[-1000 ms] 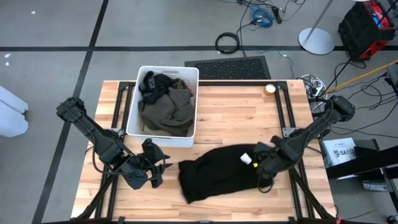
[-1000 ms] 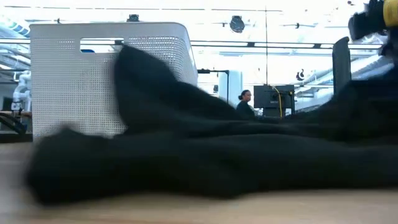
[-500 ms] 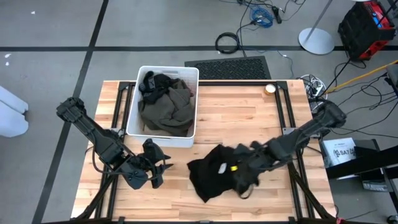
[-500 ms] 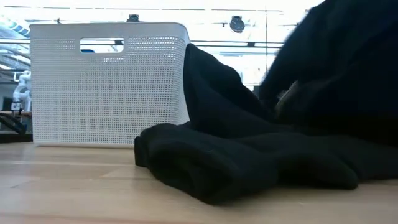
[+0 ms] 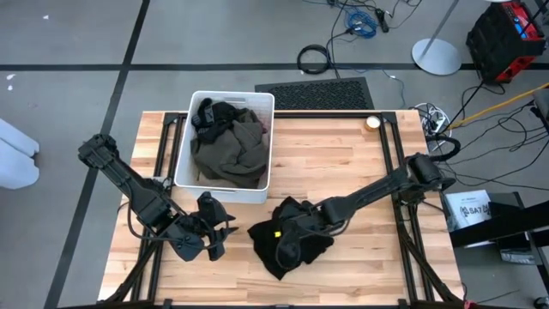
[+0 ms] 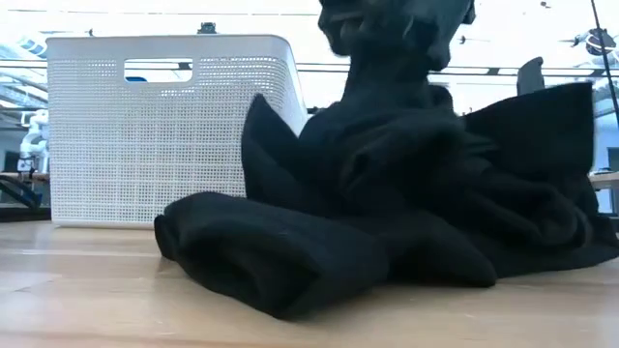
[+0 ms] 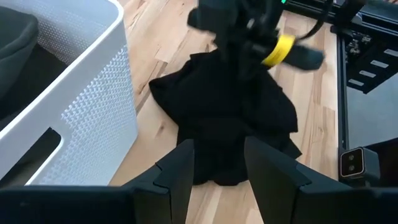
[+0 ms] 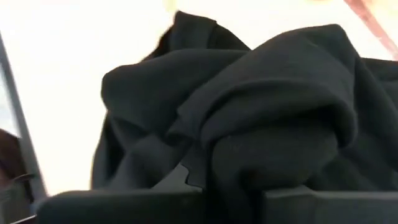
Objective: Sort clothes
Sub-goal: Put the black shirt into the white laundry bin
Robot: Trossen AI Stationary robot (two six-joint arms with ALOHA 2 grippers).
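Note:
A black garment [image 5: 287, 245] lies bunched in a heap on the wooden table near its front edge, just right of the white bin [image 5: 189, 137]. My right gripper [image 5: 287, 230] is over the heap and shut on it, its arm reaching in from the table's right. The low view shows the garment [image 6: 387, 213] rising to a peak under that gripper. A dark olive garment [image 5: 227, 154] and a black one [image 5: 219, 113] lie in the bin. My left gripper [image 7: 221, 174] hovers open at the front left, pointing at the heap and holding nothing. My right gripper pinches a thick fold of the black garment [image 8: 239, 155] between its two fingers, several layers by the look of it. The fingers slant down from the table's right. The held part is pulled up into a peak [image 6: 387, 87]; the rest of the garment lies slack on the table.
The bin's perforated wall [image 6: 164, 126] stands close to the heap's far left. A small pale round thing [image 5: 372, 123] sits at the table's far right. Bare wood [image 5: 343, 163] lies between the bin and the right edge.
My right gripper has swept toward the table's left with the black garment's right part, tipping further down. The garment, spread flat across the front a second ago, has folded over itself into a compact heap; its left end has stayed roughly in place.

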